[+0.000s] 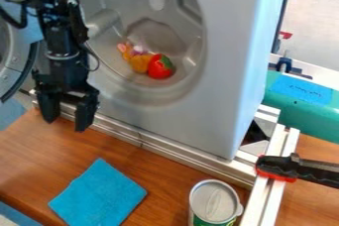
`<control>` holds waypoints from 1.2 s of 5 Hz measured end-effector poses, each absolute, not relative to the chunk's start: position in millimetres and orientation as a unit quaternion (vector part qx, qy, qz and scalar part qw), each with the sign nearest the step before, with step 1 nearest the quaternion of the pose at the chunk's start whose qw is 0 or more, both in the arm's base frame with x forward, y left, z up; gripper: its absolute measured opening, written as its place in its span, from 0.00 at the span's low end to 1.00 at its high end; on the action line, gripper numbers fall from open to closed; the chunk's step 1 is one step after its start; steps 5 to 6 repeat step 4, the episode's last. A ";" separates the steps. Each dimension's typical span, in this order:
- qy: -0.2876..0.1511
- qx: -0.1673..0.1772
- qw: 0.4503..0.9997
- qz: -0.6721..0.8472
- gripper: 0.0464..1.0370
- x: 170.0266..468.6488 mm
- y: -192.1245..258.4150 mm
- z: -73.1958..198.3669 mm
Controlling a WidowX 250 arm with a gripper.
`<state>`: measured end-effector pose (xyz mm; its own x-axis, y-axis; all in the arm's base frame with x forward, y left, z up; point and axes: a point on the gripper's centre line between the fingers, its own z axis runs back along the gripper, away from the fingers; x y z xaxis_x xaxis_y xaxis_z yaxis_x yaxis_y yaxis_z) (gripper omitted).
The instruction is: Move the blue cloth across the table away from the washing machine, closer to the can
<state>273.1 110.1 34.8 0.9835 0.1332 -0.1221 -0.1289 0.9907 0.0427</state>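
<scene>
The black gripper [66,116] hangs at the left, in front of the grey washer-like machine [222,71] and above the wooden table. Its two fingers stand apart with nothing between them. Inside the machine's round drum opening lie a red pepper-like toy [160,67] with a green patch and, touching its left side, an orange plush-like thing [139,62]. A blue cloth [98,194] lies flat on the table, below and right of the gripper. Near the bottom edge a can [214,202] stands upright.
Metal rails [165,151] run along the machine's base, with a black and red clamp [285,169] at the right. Behind it sits a teal case [305,103] with a blue label. The machine's round door [15,54] stands open at the far left, beside the arm.
</scene>
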 end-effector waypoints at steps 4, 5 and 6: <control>0.072 0.006 0.997 0.032 0.96 287.2 113.1 45.3; 0.072 0.006 0.997 0.032 0.96 287.2 113.1 45.3; 0.072 0.006 0.997 0.032 0.96 287.2 113.1 45.3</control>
